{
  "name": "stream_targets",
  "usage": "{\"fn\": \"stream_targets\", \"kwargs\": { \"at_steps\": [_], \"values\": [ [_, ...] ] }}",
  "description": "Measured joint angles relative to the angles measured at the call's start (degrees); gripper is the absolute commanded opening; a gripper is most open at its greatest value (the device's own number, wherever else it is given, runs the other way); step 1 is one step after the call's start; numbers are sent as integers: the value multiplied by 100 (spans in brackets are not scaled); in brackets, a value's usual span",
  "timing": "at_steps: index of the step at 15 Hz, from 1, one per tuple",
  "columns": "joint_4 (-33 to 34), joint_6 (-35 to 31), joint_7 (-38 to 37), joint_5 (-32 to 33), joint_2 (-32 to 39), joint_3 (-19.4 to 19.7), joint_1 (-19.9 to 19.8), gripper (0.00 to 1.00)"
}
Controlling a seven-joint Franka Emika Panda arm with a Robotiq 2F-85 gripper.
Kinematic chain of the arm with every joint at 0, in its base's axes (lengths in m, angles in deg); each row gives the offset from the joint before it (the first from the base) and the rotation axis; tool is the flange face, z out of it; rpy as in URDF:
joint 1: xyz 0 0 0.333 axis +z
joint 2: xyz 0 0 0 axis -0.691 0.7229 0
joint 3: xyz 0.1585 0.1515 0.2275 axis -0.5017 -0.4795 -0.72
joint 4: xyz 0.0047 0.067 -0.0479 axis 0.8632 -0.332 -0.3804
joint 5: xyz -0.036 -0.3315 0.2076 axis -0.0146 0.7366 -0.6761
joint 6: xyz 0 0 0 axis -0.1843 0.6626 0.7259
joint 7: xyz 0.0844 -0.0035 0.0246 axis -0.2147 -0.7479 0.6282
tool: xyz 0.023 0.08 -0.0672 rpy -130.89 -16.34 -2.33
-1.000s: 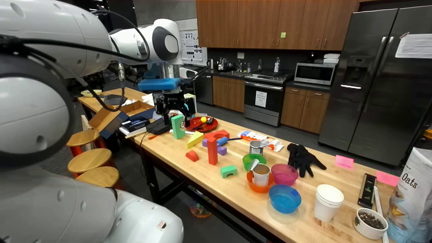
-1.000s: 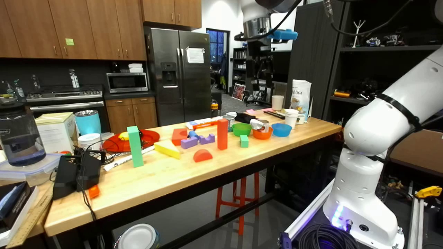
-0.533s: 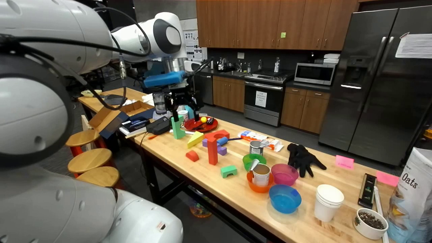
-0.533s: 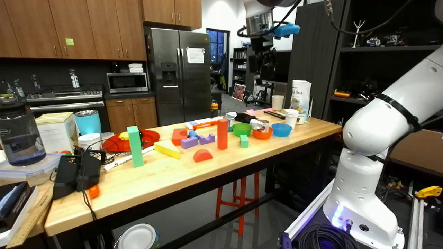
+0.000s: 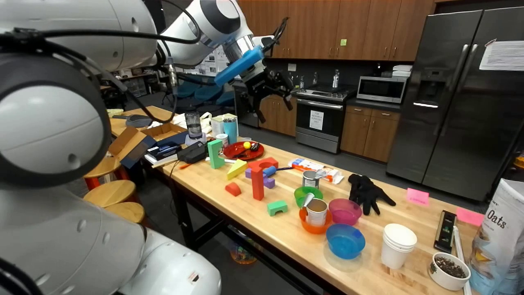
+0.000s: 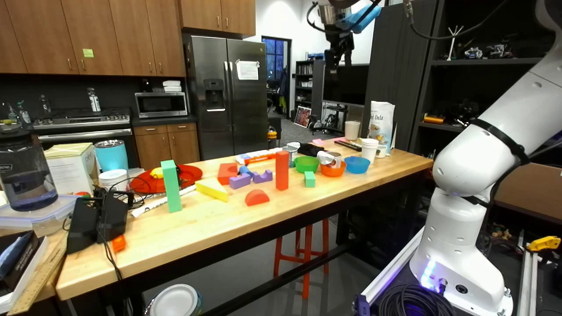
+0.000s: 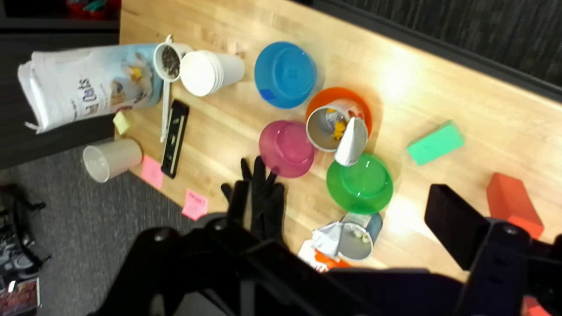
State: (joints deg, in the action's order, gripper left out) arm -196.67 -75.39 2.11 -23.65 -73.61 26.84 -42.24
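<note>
My gripper (image 5: 276,112) is open and empty, tilted and high above the wooden table; it also shows in an exterior view (image 6: 339,66). In the wrist view its fingers stand wide apart (image 7: 340,196). Seen between them are a green bowl (image 7: 360,184), an opened can (image 7: 356,240) with its foil lid peeled back, and part of a black glove (image 7: 263,197). Beyond lie a pink bowl (image 7: 287,149), a blue bowl (image 7: 285,74) and an orange bowl (image 7: 340,94) with a second opened can (image 7: 322,131) in it. The gripper touches nothing.
Upright red (image 6: 282,171) and green (image 6: 171,186) blocks, a yellow wedge (image 6: 212,189) and a red half-round (image 6: 257,197) stand on the table. A red plate (image 5: 245,155), white cups (image 5: 396,246), an oats bag (image 5: 497,237) and a glass jar (image 6: 27,171) are around them.
My gripper has risen and tilted, swinging rightward in an exterior view, away from in front of the green block and red plate. The things on the table have not moved.
</note>
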Motion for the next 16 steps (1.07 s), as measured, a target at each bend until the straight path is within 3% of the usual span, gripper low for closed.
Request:
{"fn": "stream_targets", "kwargs": {
  "at_steps": [4,8,12,16],
  "values": [
    [124,-1278,508,317,359,150,33,100],
    [139,-2734,901,214,731,354,59,100],
    [132,-3937,1396,-434,1094,552,123,100],
    [124,-4373,1963,-1329,1351,641,254,100]
  ]
}}
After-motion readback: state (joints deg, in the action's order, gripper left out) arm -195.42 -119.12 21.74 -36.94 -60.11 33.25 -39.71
